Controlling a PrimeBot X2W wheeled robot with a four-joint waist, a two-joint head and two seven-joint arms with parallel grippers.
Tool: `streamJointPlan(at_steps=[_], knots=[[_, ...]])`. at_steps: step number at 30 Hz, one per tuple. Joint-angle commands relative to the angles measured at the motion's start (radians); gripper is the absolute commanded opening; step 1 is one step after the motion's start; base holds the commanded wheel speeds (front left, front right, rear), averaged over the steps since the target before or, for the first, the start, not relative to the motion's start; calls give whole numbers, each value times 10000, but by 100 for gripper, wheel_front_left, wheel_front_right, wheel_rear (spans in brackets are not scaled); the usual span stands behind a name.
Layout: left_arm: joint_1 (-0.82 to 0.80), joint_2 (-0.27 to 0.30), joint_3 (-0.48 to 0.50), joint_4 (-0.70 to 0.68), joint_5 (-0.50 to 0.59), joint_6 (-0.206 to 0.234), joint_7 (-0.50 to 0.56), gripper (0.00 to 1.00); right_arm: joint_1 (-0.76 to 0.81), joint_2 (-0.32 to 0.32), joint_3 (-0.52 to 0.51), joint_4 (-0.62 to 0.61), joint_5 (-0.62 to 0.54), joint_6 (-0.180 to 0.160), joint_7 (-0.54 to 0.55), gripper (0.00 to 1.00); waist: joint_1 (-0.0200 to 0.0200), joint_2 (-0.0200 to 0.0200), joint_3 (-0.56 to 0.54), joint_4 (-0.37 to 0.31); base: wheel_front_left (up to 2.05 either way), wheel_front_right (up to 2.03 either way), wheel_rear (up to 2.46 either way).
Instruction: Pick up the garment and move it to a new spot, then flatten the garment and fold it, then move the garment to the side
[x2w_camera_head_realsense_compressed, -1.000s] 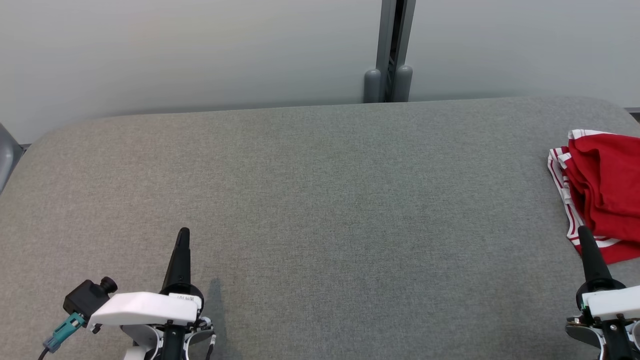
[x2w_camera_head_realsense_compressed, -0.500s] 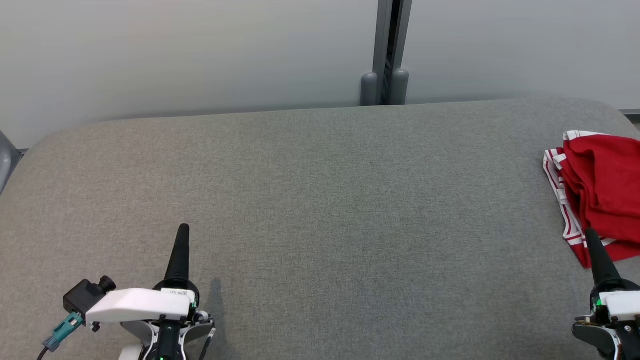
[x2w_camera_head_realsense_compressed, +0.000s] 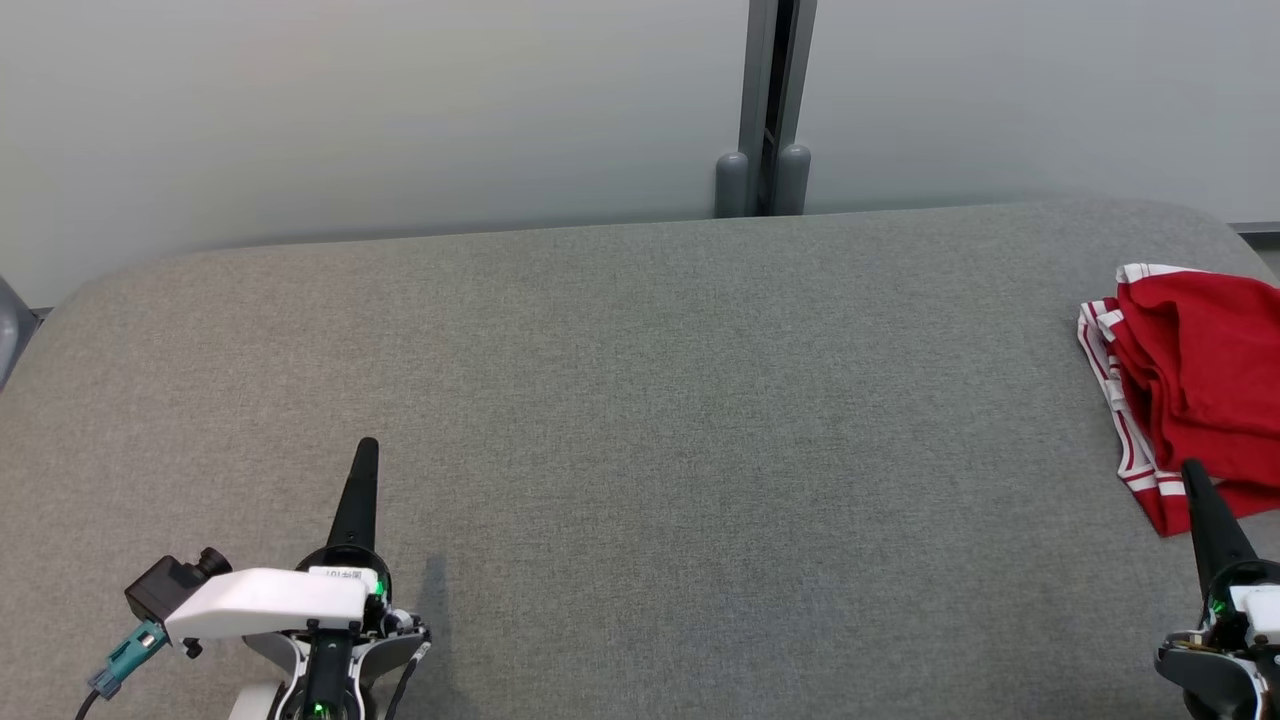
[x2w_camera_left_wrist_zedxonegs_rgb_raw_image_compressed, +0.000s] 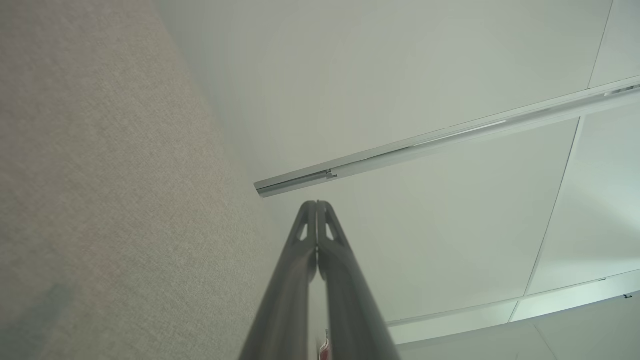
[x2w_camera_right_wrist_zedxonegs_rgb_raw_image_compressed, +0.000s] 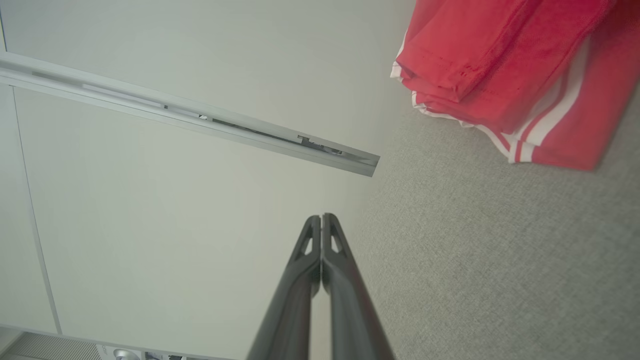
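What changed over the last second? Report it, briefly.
The head camera swung right, so the whole picture slid left. The right gripper drifted right and lower. Nothing gripped or released: both jaws stayed shut, the left gripper held its place, the red garment lay unmoved on the grey surface.

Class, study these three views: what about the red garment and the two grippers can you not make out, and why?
- Red garment: the head view's right edge cuts it off, as do the right wrist view's top and right edges.
- Its kind: layered folds hide the shape.
- Right gripper: the head view's lower right corner cuts off its body.
- Left gripper: the white wrist housing hides its fingers' base.
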Motion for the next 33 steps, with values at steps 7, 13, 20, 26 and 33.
streamJointPlan(at_steps=[7,13,20,26,33], knots=[[-302,62,53,4,-577,-123,105,0,-87,-33,-201,-19,709,-1,278,0,0,0,-47,-36,0,0,0],[-334,66,59,37,-995,-163,190,0,-83,-27,-308,9,1178,-1,466,0,0,0,-86,-66,0,0,0],[-403,69,66,72,-1422,-221,269,0,-78,-18,-444,41,1712,-1,648,0,0,0,-131,-100,0,0,0],[-434,71,70,90,-1740,-257,311,0,-74,-14,-539,63,2063,-1,773,0,0,0,-163,-125,0,0,0],[-473,75,74,123,-2124,-300,386,0,-68,-9,-645,93,2534,-1,960,0,0,0,-208,-160,0,0,0]])
